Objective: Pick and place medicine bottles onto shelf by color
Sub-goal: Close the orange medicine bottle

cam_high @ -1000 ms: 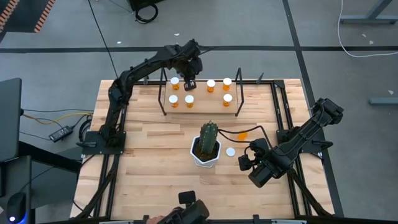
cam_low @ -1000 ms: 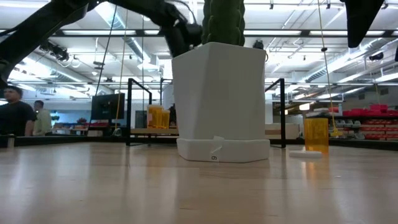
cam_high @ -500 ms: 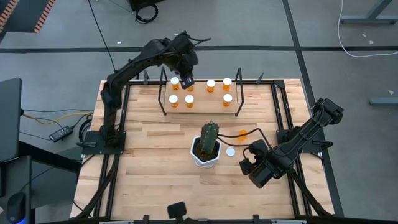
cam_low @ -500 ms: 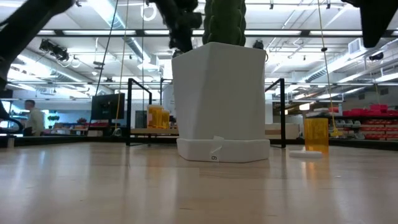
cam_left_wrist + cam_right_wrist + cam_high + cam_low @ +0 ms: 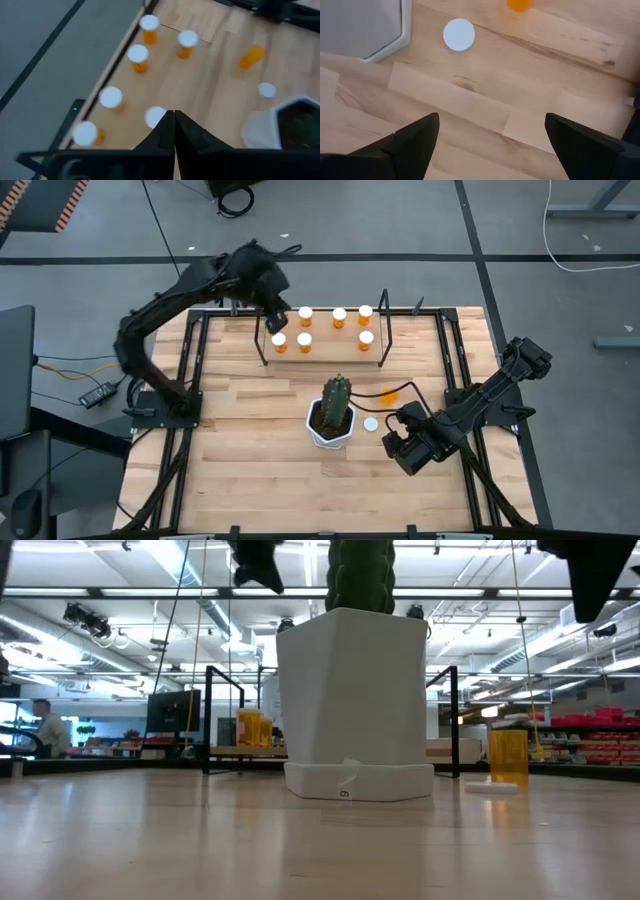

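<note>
Orange pill bottle (image 5: 391, 393) stands uncapped and upright on the tabletop (image 5: 240, 460), just right of the cactus pot (image 5: 331, 423) and a bit toward the shelf (image 5: 322, 350). Its loose white cap (image 5: 371, 424) sits flat near the pot's right side. Long axis looks to run straight up from the table, though it's small from above, so not certain.

Right gripper (image 5: 403, 448) hovers over the table near the pot's right-front, fingers spread wide w/ nothing between them; in the right wrist view the cap (image 5: 459, 34) and the bottle (image 5: 519, 4) both lie ahead of it, cap nearer.

Left gripper (image 5: 273, 320) is at the shelf's left end, well apart from the pot, fingers pressed together, empty. Seven capped bottles (image 5: 304, 340) stand on the shelf.

So right arm is clearly nearer the stray bottle; I reckon its reach goes forward past the cap, toward the shelf side.
</note>
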You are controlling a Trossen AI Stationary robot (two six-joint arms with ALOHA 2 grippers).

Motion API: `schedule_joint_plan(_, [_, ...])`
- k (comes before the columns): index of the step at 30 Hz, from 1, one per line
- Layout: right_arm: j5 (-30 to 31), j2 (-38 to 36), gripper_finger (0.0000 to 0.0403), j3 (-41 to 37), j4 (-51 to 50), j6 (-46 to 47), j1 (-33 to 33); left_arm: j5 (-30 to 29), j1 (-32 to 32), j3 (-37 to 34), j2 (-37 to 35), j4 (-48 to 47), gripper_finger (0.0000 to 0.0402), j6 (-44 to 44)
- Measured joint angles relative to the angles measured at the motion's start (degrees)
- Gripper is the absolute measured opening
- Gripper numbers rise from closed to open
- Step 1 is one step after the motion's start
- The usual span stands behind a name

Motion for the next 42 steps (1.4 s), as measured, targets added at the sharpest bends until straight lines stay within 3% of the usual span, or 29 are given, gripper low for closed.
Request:
schedule_joint_plan(8, [-3.0,0.0,0.0371,0.0,3.8,-18.5,-3.2,-4.0,-6.6,-13.4,-16.6,3.8,0.0001,-7.5])
schedule_joint_plan(19, [0.0,0.0,0.0371,0.0,6.7,-26.2,-3.2,-10.4,-17.1,-23.6,-31.1,6.0,0.0002,-17.8])
schedule_joint_plan(25, [3.4,0.0,0.0371,-0.3,8.9,-40.0,-3.2,-12.8,-23.0,-26.8,-33.5,6.0,0.0002,-21.0])
schedule_joint_plan(32, [5.7,0.1,0.0356,-7.9,13.0,-46.0,-5.3,-19.9,-29.3,-27.5,-34.0,5.8,0.0003,-27.4])
schedule_joint_plan(37, [4.7,0.2,0.0351,-13.2,19.6,-51.6,-5.8,-23.7,-30.6,-27.5,-34.0,6.3,0.0007,-29.7])
schedule_joint_plan(42, [9.3,0.2,0.0351,-16.1,20.5,-54.8,-6.2,-25.1,-30.6,-27.5,-34.0,6.5,0.0008,-33.1])
